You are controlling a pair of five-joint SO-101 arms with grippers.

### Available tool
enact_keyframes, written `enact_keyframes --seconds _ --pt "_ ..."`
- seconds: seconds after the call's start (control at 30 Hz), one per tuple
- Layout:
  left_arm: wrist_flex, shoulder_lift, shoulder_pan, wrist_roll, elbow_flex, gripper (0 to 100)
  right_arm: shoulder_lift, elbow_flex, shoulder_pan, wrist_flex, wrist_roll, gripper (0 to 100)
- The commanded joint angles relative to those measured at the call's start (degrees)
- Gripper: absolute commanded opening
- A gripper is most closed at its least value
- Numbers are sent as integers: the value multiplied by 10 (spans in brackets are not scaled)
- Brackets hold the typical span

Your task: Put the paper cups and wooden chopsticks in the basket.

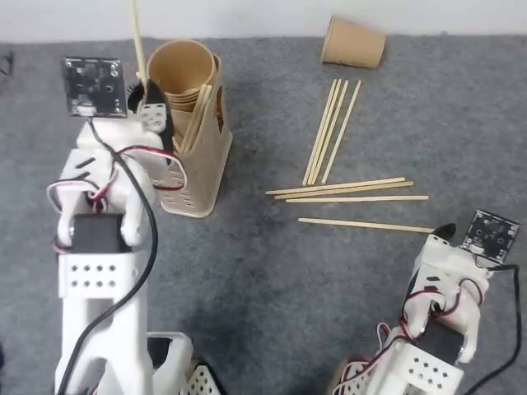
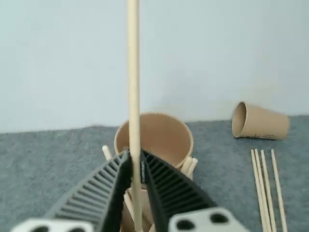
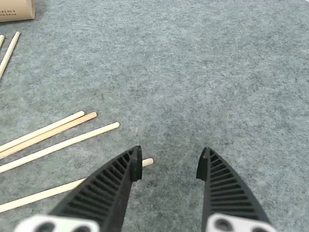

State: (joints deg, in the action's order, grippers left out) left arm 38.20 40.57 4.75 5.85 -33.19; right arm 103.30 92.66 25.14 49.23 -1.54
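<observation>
Watching the left wrist feed, I see the left tool (image 2: 135,162) clenched on one wooden chopstick (image 2: 133,72), which stands upright between its jaws and rises well above them. Just beyond it sits the basket (image 1: 202,177), at the far left of the grey counter (image 1: 272,288). Nested paper cups (image 1: 181,66) stand mouth-up inside it, with several stored chopsticks (image 1: 196,115) leaning beside them. In the high view the held stick is just beside the basket's rim.

A fallen cup (image 1: 352,43) lies on its side at the far edge of the counter, well apart from the basket. Near it, a fan of four chopsticks (image 1: 329,132) lies side by side. Closer to me, three crosswise chopsticks (image 1: 346,191) lie almost level, and a single chopstick (image 1: 366,224) lies nearest the right arm.

The right tool (image 3: 169,164) hangs released, jaws spread wide, low over the counter. The end of that single stick sits right at one jaw's tip.
</observation>
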Motion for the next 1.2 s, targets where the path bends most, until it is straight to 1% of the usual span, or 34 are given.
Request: enact_keyframes --seconds 0.0,0.2,0.23,0.37,0.43,0.67,0.73,0.8,0.9,0.97,1.07,1.17 --pt "-44 -25 -4 9 -13 9 6 -2 -6 -9 -5 201" --pt "-73 -51 10 7 -49 15 6 -2 -6 -11 -5 201" --pt "-71 -51 11 7 -51 32 6 -2 -6 -11 -5 201" --pt "-57 -51 11 7 -58 182 6 -2 -6 -11 -5 201" --pt "-58 -50 12 5 -61 236 6 -2 -6 -11 -5 201" --pt "-55 -47 6 7 -50 246 6 -2 -6 -11 -5 201" --pt "-13 -22 -13 3 -15 246 6 -2 -6 -11 -5 201" --pt "52 23 -49 -25 39 246 6 -2 -6 -11 -5 201" --pt "134 85 -121 -100 115 246 6 -2 -6 -11 -5 201" --pt "170 105 -168 -161 152 246 6 -2 -6 -11 -5 201" --pt "227 91 -222 -222 190 246 6 -2 -6 -11 -5 201" --pt "280 33 -267 -267 205 246 6 -2 -6 -11 -5 201"
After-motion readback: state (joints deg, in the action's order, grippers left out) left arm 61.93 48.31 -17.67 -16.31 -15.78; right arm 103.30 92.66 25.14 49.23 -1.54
